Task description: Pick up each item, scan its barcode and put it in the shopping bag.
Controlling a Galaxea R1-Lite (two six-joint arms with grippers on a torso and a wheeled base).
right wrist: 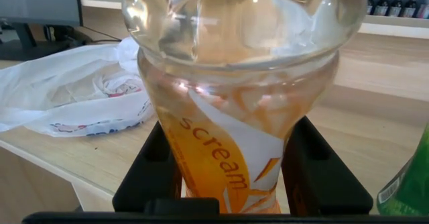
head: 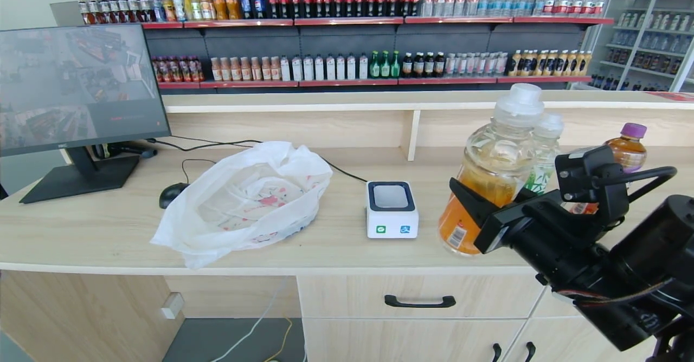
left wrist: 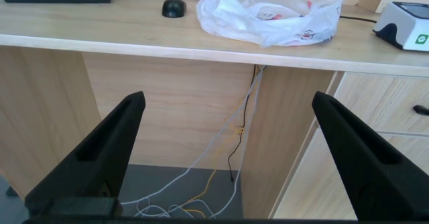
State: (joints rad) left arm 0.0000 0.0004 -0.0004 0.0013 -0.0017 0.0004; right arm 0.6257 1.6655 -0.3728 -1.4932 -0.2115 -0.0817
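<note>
On the pale wooden surface (head: 352, 253) before drink-stocked shelves (head: 347, 21), the shopping bag (head: 244, 202) lies left of the scanner (head: 391, 209), the right gripper (right wrist: 238, 177) clasps an orange-drink bottle (head: 490, 183) right of it, and the left gripper (left wrist: 228, 103) hangs spread wide below the edge

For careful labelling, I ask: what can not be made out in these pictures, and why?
Head view: inside of the crumpled white plastic shopping bag, hidden by its own folds.
Head view: green-labelled clear bottle, mostly behind the clear plastic orange drink bottle.
Head view: purple-capped brown bottle, lower part behind the right arm.
Right wrist view: the orange bottle's cap, cut by the top edge.
</note>
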